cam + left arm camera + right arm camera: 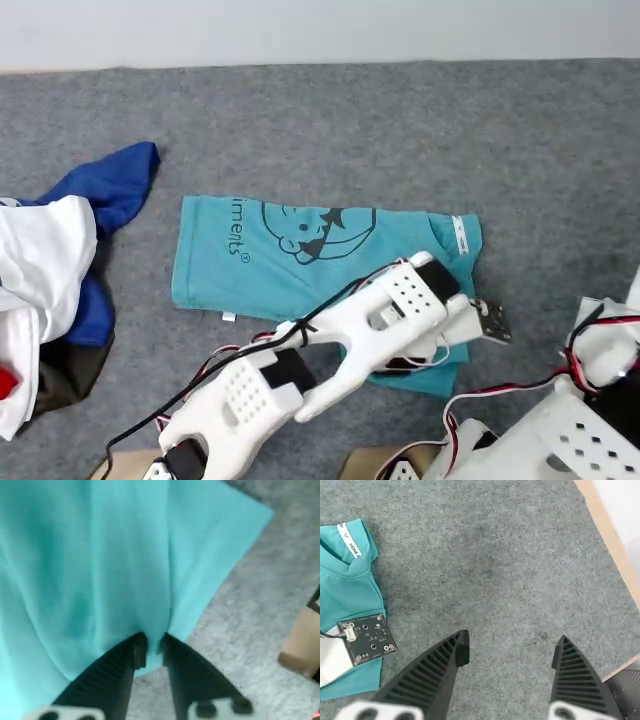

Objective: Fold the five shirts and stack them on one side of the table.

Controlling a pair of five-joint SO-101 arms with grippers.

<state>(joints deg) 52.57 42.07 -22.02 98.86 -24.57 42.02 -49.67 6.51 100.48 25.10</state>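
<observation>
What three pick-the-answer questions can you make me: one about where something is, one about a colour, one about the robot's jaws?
1. Where is the pile of shirts in the high view?
A. at the picture's left edge
B. at the picture's right edge
C. in the middle
2. What colour is the mat?
A. grey
B. pink
C. green
3. What are the left jaws doing?
A. gaping over bare mat
B. pinching the teal shirt
C. holding a cup
Answers: 1 A, the pile lies at the left edge. 2 A, grey covers the table. 3 B, the left wrist view shows them shut on teal cloth.
</observation>
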